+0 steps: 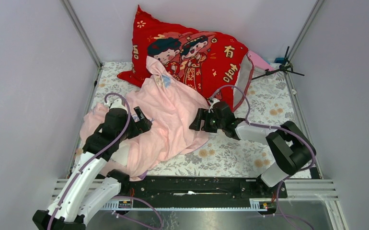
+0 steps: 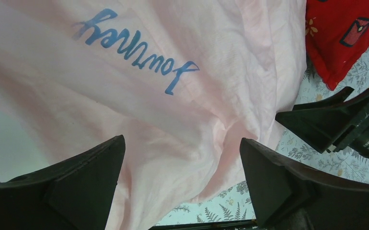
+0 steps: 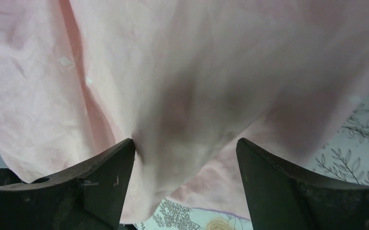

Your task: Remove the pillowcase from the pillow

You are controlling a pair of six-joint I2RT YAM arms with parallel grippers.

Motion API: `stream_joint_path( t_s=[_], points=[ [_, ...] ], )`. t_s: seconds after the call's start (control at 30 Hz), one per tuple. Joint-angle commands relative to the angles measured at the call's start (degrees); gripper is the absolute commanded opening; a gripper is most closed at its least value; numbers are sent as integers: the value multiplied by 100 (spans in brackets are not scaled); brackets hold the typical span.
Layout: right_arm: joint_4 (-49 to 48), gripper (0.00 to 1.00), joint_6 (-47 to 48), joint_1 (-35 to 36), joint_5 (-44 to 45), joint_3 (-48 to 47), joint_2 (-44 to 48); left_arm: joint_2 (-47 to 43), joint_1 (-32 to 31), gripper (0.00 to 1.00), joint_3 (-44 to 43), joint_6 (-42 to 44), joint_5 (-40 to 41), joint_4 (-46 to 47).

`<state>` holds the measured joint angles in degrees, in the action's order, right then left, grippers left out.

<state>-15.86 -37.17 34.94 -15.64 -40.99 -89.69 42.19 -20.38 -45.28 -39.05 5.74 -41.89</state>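
A: Surface n room?
B: Table w/ floral cloth (image 1: 230, 155), pale grey walls (image 1: 29, 72) on 3 sides. Red cushion (image 1: 192, 52) props against the back wall, top centre.
A: Any text?
B: Yellow chars on the cushion, one reads "有". Blue script (image 2: 134, 52) on the pillowcase (image 1: 173, 115), upside down in left wrist view, looks like "Journey".
A: Pillowcase where?
B: Crumpled mid-frame, running from the cushion's foot down to lower left.
A: Arms?
B: Both bent inward. Left gripper (image 1: 143, 123) over the fabric's left part, fingers wide apart. Right gripper (image 1: 197, 120) at its right edge, fingers apart, fabric bulging btwn them.
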Motion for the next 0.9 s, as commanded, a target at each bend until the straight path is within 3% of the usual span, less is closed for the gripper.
stream_joint_path(
  t_s=[0.0,0.13,0.3,0.5,0.77,0.87],
  points=[
    [-579,80,-138,164,198,-363,-326,-96,25,99,-40,129,29,296],
    [-929,49,-128,178,178,-245,-236,-80,25,99,-94,210,68,298],
    [-963,0,36,179,223,-62,481,-54,25,99,-95,261,83,321],
    [-278,0,599,176,668,-17,2047,-92,25,99,-75,309,-162,498],
    [628,0,1204,177,2222,3,4261,330,5,99,214,226,-1551,1340],
    [752,0,1217,179,2772,90,4921,539,-229,98,187,194,-1738,1592]
  ],
)
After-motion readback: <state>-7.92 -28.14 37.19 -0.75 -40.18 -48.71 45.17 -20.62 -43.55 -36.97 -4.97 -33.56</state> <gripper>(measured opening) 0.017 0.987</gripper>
